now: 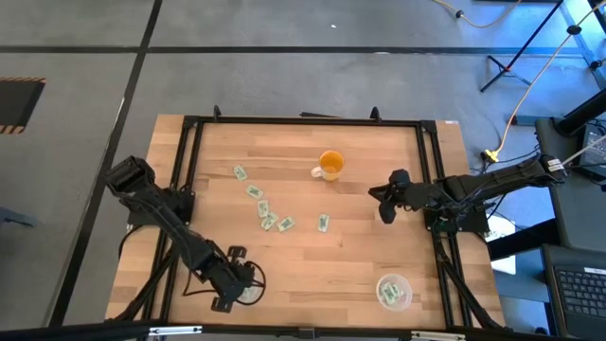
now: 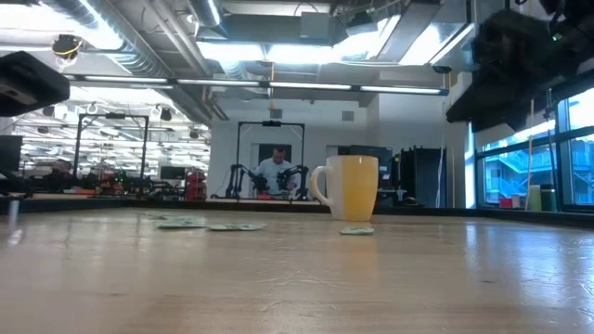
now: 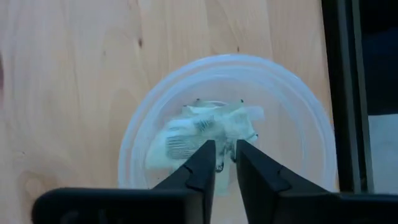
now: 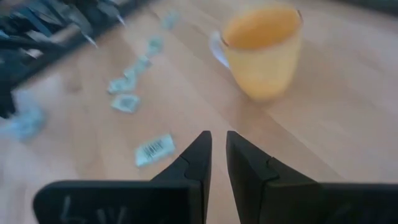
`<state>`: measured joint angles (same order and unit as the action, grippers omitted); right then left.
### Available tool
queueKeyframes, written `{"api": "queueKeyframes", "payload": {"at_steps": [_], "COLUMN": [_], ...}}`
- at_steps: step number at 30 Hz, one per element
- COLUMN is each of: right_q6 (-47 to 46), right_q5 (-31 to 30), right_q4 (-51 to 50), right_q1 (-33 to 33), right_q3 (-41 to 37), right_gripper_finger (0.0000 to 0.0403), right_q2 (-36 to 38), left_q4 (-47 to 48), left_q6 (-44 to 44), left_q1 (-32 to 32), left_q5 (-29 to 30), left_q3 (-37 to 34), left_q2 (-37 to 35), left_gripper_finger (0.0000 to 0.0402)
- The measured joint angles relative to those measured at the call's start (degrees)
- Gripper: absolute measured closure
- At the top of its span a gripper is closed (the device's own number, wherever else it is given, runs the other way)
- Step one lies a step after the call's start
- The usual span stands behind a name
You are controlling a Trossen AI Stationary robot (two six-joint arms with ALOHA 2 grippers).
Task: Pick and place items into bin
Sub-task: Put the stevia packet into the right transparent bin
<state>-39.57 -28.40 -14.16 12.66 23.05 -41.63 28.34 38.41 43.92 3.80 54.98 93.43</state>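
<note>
Several small green-and-white packets lie flat on the wooden table in a loose row left of centre, with one more packet apart to the right. They also show in the right wrist view and low view. My left gripper hangs at the near left over a clear round bin that holds packets; its fingers are shut. My right gripper is shut and empty, above the table right of the lone packet and near the orange mug. My left gripper points down into the clear bin, its fingertips right over the crumpled packets lying in it. I cannot tell whether the fingers touch a packet.
The orange mug stands upright at the table's far middle. A second clear round bin with packets in it sits at the near right. A black frame borders the table. A person shows in the room far behind the table.
</note>
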Motion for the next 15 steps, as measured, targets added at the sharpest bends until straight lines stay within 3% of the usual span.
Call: {"api": "queueKeyframes", "payload": {"at_steps": [4,8,15], "right_q6": [10.3,18.6,20.9], "right_q5": [0.6,6.5,9.1], "right_q4": [10.8,19.2,19.2], "right_q1": [0.0,0.0,0.0], "right_q3": [0.0,0.2,3.8], "right_gripper_finger": [0.0350,0.0350,0.0349], "right_q2": [0.0,-0.8,-9.8], "left_q4": [0.0,0.1,0.2], "left_q6": [-0.2,-0.6,-3.3], "left_q1": [-0.7,-0.7,-0.7], "left_q5": [-0.1,0.2,4.4], "left_q3": [0.0,0.0,0.0], "left_q2": [-2.1,-4.6,-10.8], "left_gripper_finger": [0.0322,0.0306,0.0288]}}
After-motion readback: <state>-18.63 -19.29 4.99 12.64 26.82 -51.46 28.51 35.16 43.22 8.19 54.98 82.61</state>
